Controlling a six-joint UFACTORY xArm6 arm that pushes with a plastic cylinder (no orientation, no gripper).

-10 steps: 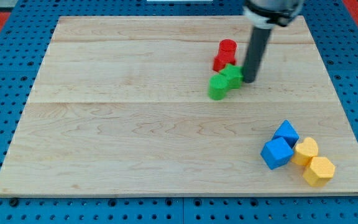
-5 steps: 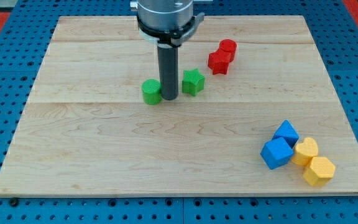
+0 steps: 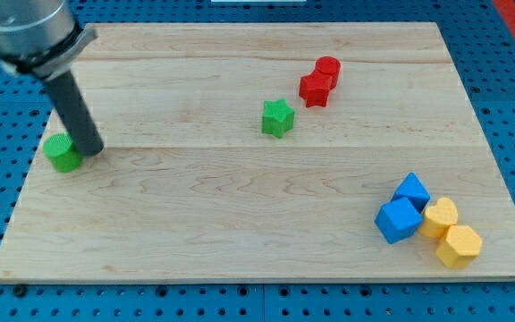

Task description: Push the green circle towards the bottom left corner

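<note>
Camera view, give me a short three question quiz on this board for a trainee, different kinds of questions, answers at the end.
1. True or false: my tip is at the view's right side of the green circle.
2. Which block lies nearest the green star? A) the blue cube B) the red block C) the yellow block
3. Fill in: the green circle sits near the board's ___ edge in the view.

Key: 1 true, the tip is close beside it. 2 B. 3 left, about midway down, not yet at the bottom left corner.
</note>
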